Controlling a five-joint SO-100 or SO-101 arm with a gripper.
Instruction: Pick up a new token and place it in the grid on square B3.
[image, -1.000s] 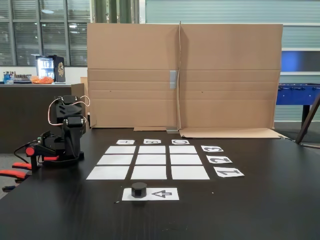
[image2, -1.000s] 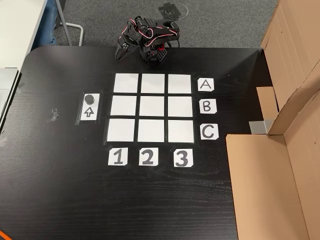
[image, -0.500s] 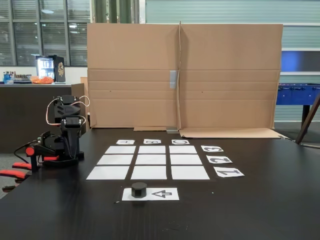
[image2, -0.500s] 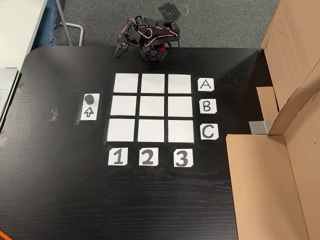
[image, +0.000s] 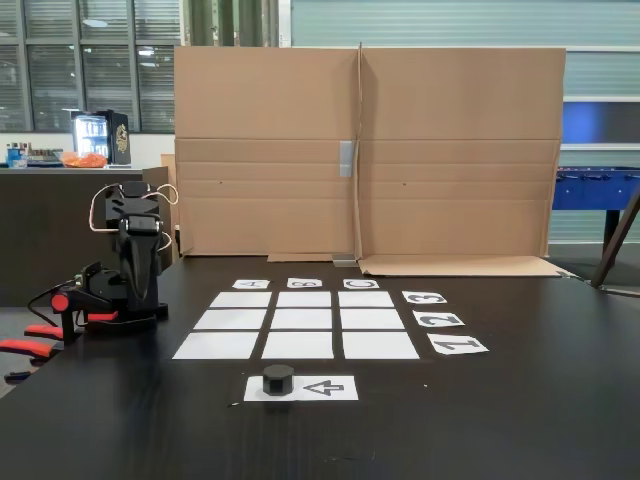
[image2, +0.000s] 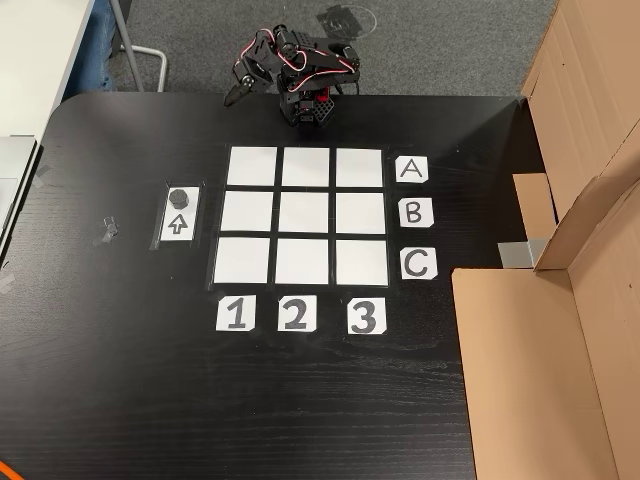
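The token (image: 278, 379) (image2: 179, 197), a small black faceted cylinder, stands on the white arrow sheet (image: 325, 388) (image2: 178, 224) beside the grid (image: 304, 320) (image2: 305, 213). Square B3 (image: 304, 299) (image2: 360, 212) is a bare white cell, and the other cells are bare too. The black arm (image: 133, 262) sits folded at the table's edge beyond row A. Its gripper (image2: 233, 96) points down and to the left in the top-down fixed view, well away from the token, and it looks shut with nothing in it.
Letter cards A, B, C (image2: 414, 212) and number cards 1, 2, 3 (image2: 294, 314) edge the grid. A large cardboard wall (image: 365, 150) (image2: 560, 330) stands along the table side past the letters. A small scrap (image2: 106, 230) lies on the dark table (image2: 120, 380).
The arm has unfolded a little and risen. Its gripper has lifted and swung slightly outward, away from the grid. The token has not moved.
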